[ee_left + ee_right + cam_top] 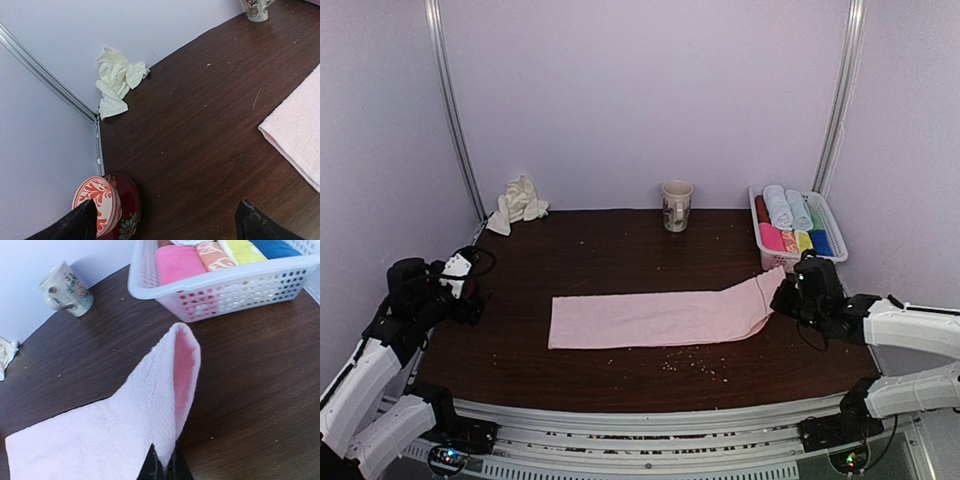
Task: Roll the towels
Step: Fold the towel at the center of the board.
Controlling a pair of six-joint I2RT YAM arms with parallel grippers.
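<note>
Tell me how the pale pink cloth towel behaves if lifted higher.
Probably floppy: the pale pink rectangular cloth towel curls and sags where the right pincer pinches its end. Likely light, since one small pinch holds the raised end up. The rest would likely drag along the dark wooden table.

1. The top camera sits above and behind my bases, looking down across the whole table (620, 385) to the back wall (640, 90).
2. My left wrist camera hangs low at the left side, facing the back-left corner.
3. My right wrist camera looks from close by along the pale pink towel (90, 440) toward the basket (240, 287).
4. All three share the mug (676, 205) and that towel.
</note>
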